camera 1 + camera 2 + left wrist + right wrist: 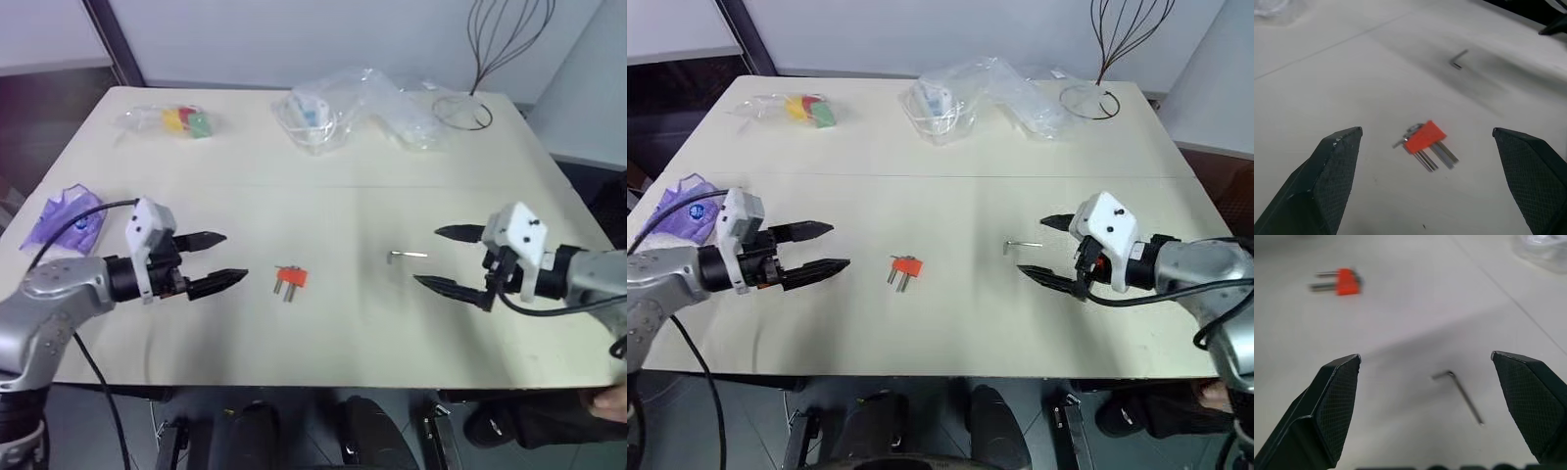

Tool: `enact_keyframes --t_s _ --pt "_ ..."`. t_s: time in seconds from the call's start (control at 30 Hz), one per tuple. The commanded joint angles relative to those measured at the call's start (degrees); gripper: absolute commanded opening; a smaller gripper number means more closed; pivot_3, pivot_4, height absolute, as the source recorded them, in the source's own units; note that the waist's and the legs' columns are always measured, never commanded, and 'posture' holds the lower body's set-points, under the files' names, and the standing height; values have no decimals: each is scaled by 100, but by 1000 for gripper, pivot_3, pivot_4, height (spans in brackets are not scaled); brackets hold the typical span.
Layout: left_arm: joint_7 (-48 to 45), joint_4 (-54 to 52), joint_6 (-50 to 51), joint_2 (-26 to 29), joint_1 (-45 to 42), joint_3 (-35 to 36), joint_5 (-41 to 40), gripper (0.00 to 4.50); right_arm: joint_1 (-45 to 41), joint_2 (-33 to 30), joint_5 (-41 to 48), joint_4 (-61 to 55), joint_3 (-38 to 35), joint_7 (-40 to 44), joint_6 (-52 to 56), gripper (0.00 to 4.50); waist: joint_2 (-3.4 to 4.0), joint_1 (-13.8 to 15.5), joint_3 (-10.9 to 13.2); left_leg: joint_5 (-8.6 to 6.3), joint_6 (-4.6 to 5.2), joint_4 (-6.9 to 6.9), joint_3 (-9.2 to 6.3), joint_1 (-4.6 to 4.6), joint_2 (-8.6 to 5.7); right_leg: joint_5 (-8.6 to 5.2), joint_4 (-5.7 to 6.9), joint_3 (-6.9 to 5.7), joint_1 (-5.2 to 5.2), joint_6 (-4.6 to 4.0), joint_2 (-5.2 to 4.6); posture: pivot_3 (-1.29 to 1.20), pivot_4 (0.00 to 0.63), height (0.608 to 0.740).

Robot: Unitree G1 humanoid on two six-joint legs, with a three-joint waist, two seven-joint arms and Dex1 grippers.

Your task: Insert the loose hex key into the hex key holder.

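Loose hex key (pixel 407 256), thin silvery L-shaped metal rod, lies flat on the pale bench (pixel 343 186), long axis running left-right, just ahead of the right gripper (pixel 443 258), which is the nearer arm. Small orange plastic hex key holder (pixel 291 279) lies near the left gripper (pixel 228 258). Both sets of fingers gape wide, holding nothing.

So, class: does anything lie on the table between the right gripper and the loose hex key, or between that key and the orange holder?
Nothing visible does. The loose hex key lies on bare table just ahead of the open right gripper, and the stretch from it to the orange holder is bare too. The bags sit far back.
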Motion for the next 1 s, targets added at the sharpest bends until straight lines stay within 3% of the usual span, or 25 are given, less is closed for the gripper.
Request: enact_keyframes --t_s 0.03,0.83,1.0 --pt "-376 -205 -14 245 3 120 -133 4459 -242 -173 189 -129 -98 151 59 4500 -2 -4 1 0 0 0 1 0 0 0 -1 0 0 0 -1 0 150 740" --pt "-21 -201 51 71 -259 -33 -16 4459 -767 -28 106 -108 493 116 10 4500 -1 -5 2 0 0 1 2 -4 2 0 1 1 -6 0 0 0 150 740" --pt "168 -164 -124 -125 -242 -149 199 4459 -854 411 -116 -57 1031 -70 -223 4500 -3 -6 1 0 0 1 1 -4 2 0 1 1 -6 0 0 0 150 740"
